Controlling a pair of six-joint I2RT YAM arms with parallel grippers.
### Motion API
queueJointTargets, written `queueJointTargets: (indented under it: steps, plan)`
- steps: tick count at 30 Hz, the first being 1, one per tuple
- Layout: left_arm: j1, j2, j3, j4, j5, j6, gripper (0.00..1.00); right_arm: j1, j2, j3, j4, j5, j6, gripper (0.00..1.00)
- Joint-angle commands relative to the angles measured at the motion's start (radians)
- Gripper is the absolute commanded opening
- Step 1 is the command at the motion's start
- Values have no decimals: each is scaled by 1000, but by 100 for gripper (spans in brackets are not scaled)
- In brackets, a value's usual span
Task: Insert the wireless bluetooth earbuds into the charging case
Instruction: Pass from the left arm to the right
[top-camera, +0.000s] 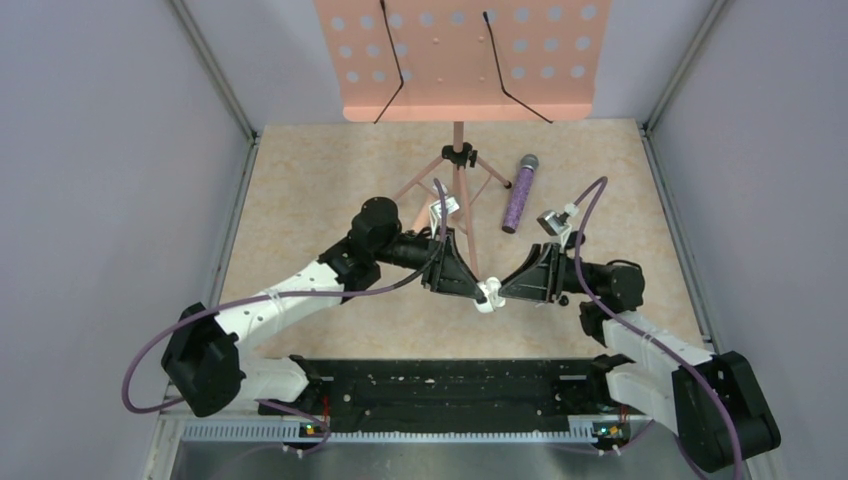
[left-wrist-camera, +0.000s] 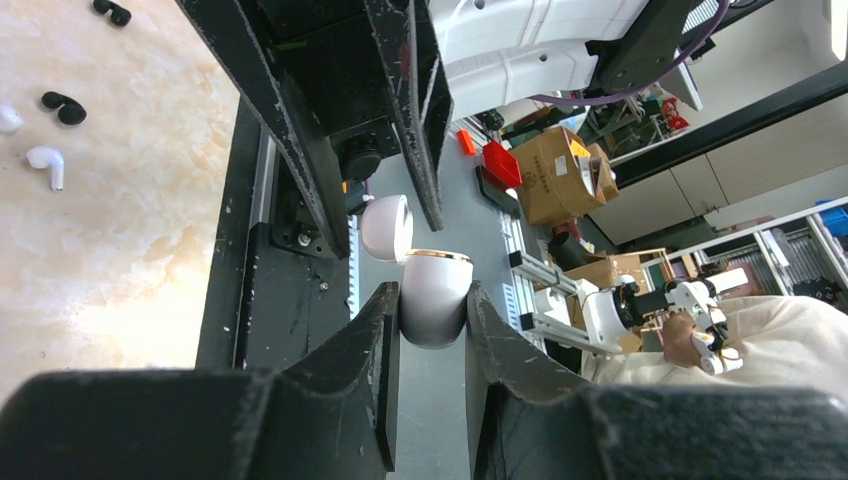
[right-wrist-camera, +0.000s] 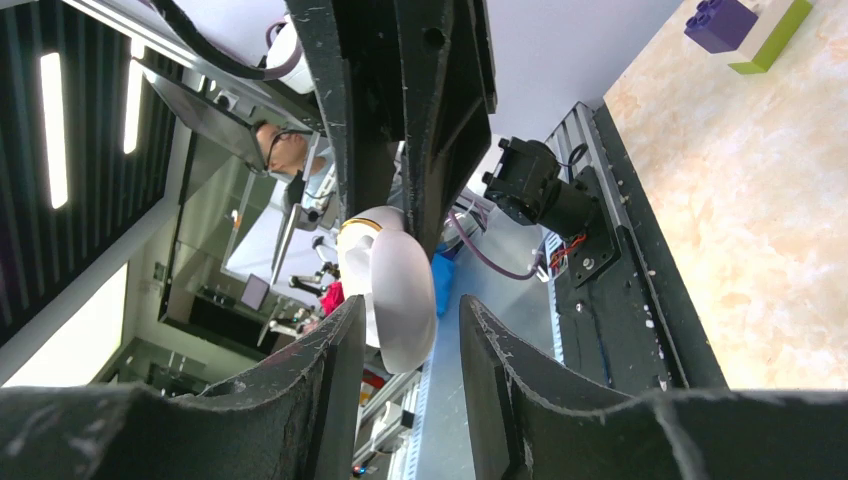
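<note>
Two grippers: they meet tip to tip above the middle of the table (top-camera: 300, 180), both at the case (left-wrist-camera: 436, 290).
Left gripper (left-wrist-camera: 430, 297): narrow, clamped on the case body, one finger on each flank.
Right gripper (right-wrist-camera: 410, 310): partly open, with its fingers on either side of the lid (right-wrist-camera: 400, 290). A gap shows between the lid and one finger, so there is no firm grip.
Case, pose: held in the air between the arms, clear of the table. Its long axis runs along the left fingers, and its open mouth points away from the left gripper toward the right one.
Case, look: smooth, rounded and white, with a thin gold rim around the mouth. The white lid is swung open to one side.
Earbuds (left-wrist-camera: 47, 165): two white buds lie on the table, well apart from the case. One is cut off by the frame edge.
Black pieces (left-wrist-camera: 63, 107): small and curved, near the buds. I cannot tell what they are.
Further out: a purple and green block (right-wrist-camera: 740, 25), a purple microphone (top-camera: 520, 192) and a pink stand (top-camera: 460, 60).
</note>
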Motion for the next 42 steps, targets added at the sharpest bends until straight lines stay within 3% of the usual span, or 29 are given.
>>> queueJointTargets:
  steps: [1, 4, 6, 13, 17, 21, 25, 30, 32, 38, 42]
  plan:
    - [-1, 8, 27, 64, 11, 1, 0, 10, -2, 16, 100, -1, 21, 40]
    - [-1, 8, 31, 62, 19, 17, 0, 10, -2, 23, 104, -4, 38, 56]
    - [-1, 2, 31, 33, 32, 56, 0, 10, -1, 25, 129, -7, 67, 61]
    - [4, -32, 66, -82, 68, 172, 0, 10, 50, 1, 238, -34, 133, 65]
    - [7, -29, 71, -108, 59, 175, 0, 11, 86, -4, 310, -17, 169, 63]
    - [14, -38, 70, -113, -8, 147, 0, 12, 80, 0, 297, 20, 161, 67]
    - [19, -67, 50, -83, -121, 79, 0, 12, -19, 14, 49, 91, 28, 69]
    - [22, -87, 33, -49, -165, 31, 0, 13, -235, 136, -683, 196, -398, 70]
    - [23, -101, 33, -57, -195, 26, 0, 11, -285, 190, -913, 257, -484, 72]
    - [24, -194, -17, -45, -385, 68, 0, 11, -353, 221, -1048, 389, -451, 74]
    - [23, -282, -129, 72, -521, 103, 0, 11, -364, 205, -1070, 426, -396, 75]
